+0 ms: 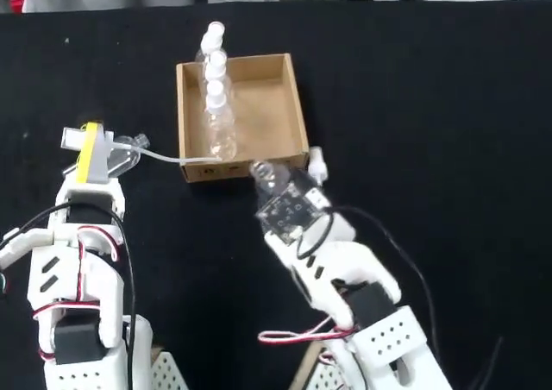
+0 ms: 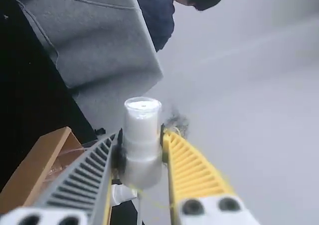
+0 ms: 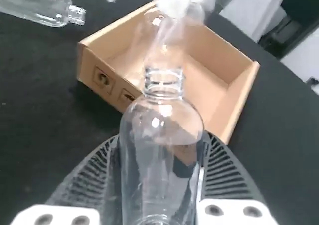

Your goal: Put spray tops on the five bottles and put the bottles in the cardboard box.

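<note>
Our left gripper point(image 2: 141, 135) is pinching a spray top point(image 2: 142, 118), with its tube pointing at the cardboard box point(image 1: 299, 114). The right gripper point(image 3: 163, 141) is clamped on an uncapped bottle point(image 3: 162, 110) just by the box's front. Capped bottles point(image 1: 216, 88) are inside the box, and a spare bare bottle point(image 3: 40, 6) is lying on the table point(image 1: 431, 105).

The left claw point(image 2: 143, 143) is clamped on a white plastic spray top point(image 2: 142, 116); the right claw point(image 3: 162, 153) is clamped on a clear plastic bottle point(image 3: 162, 128).
</note>
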Available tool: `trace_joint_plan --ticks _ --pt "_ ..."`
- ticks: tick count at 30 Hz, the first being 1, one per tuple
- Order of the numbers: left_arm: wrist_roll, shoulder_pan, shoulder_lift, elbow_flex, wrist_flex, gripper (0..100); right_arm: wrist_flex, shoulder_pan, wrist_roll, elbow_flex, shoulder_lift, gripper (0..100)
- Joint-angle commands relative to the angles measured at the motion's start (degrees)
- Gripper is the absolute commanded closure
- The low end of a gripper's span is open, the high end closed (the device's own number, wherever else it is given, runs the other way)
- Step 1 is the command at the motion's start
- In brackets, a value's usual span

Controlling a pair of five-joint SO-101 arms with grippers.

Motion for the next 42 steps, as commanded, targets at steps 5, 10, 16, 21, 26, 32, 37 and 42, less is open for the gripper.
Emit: trace_joint_plan --ticks 5,10,16,21,26,32,37,42 --pt "0.18 -0.40 -0.26 -0.22 -1.41 97 -7.12 -4.04 1.32 2.59 -1.63 87.8" --pt "0.09 -0.31 -0.26 0.04 -1.41 97 -8.00 -5.10 6.15 3.65 -1.63 87.8" --pt "-2.20 0.66 -0.26 0.22 -1.41 97 -9.93 -7.21 7.56 5.14 -1.63 87.8" --pt "-4.48 3.21 -0.26 0.40 -0.97 97 -9.85 -7.21 7.56 5.05 -1.63 87.8" --pt "-4.66 2.86 -0.35 1.19 -1.32 97 -9.85 -8.79 7.56 5.05 -1.63 87.8" --pt "-4.75 2.86 -0.35 1.45 -1.32 97 -9.93 -9.32 7.56 4.88 -1.63 87.8" --pt "-4.75 2.86 -0.35 1.54 -1.23 97 -9.93 -9.32 7.56 4.79 -1.63 87.8" --pt "-4.75 2.77 -0.35 1.54 -1.05 97 -10.46 -9.14 7.47 4.88 -1.63 87.8"
